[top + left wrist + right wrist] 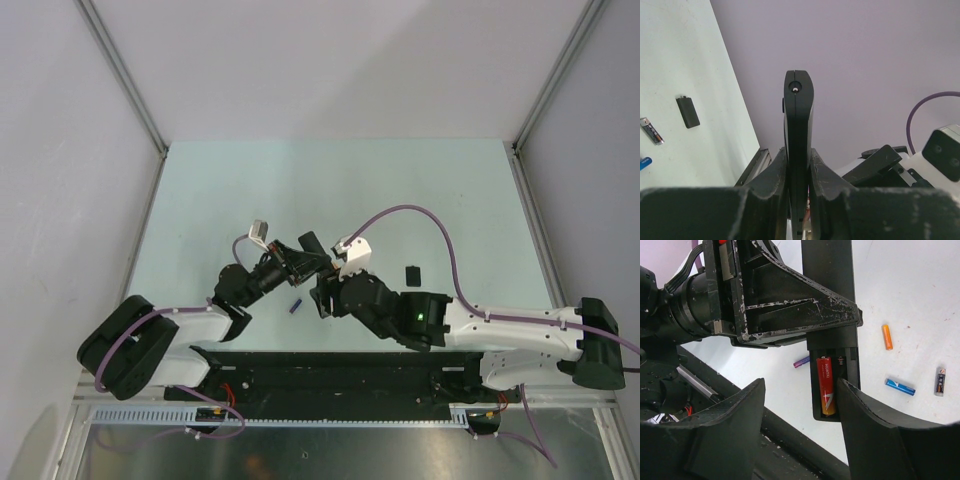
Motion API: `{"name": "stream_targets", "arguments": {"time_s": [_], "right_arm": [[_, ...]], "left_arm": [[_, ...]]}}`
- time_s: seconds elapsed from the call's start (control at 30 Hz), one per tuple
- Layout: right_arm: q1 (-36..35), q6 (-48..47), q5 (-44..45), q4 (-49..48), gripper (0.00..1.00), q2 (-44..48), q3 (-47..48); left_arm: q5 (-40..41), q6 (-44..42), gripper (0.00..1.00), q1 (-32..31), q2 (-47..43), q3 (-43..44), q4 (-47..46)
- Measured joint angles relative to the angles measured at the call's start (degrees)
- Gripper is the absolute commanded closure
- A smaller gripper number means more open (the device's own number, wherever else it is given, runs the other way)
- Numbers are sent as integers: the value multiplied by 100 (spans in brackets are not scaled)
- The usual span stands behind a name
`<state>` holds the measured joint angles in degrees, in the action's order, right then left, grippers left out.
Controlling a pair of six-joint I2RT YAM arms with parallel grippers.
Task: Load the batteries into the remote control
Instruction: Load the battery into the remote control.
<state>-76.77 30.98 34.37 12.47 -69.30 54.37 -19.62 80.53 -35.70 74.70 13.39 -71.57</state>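
My left gripper (799,172) is shut on the black remote control (799,115) and holds it edge-on above the table; it also shows in the top view (298,260). In the right wrist view the remote (829,315) hangs with its battery recess open. One orange-red battery (826,386) sits in the left slot. The slot beside it shows a spring and is partly hidden. My right gripper (800,415) is open and empty, its right finger (875,430) close beside the remote's lower end. Loose batteries lie on the table: orange (886,336), blue (900,387), grey (939,381), purple (801,361).
The black battery cover (412,273) lies flat on the table right of the grippers; it also shows in the left wrist view (688,111). A battery (295,305) lies just below the grippers. The black base rail (330,375) runs along the near edge.
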Motion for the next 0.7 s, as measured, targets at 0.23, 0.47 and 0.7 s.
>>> {"name": "stream_targets", "arguments": {"time_s": [0.23,0.47,0.7], "right_arm": [[-4,13,-17,66,28,22,81],[-20,11,9,184,23,63,195],[-35,-42,232,332,22,103,289]], "left_arm": [[0,2,100,0,4,0,-72],[0,2,100,0,4,0,-85],[-35,2,100,0,0,0,-160]]}}
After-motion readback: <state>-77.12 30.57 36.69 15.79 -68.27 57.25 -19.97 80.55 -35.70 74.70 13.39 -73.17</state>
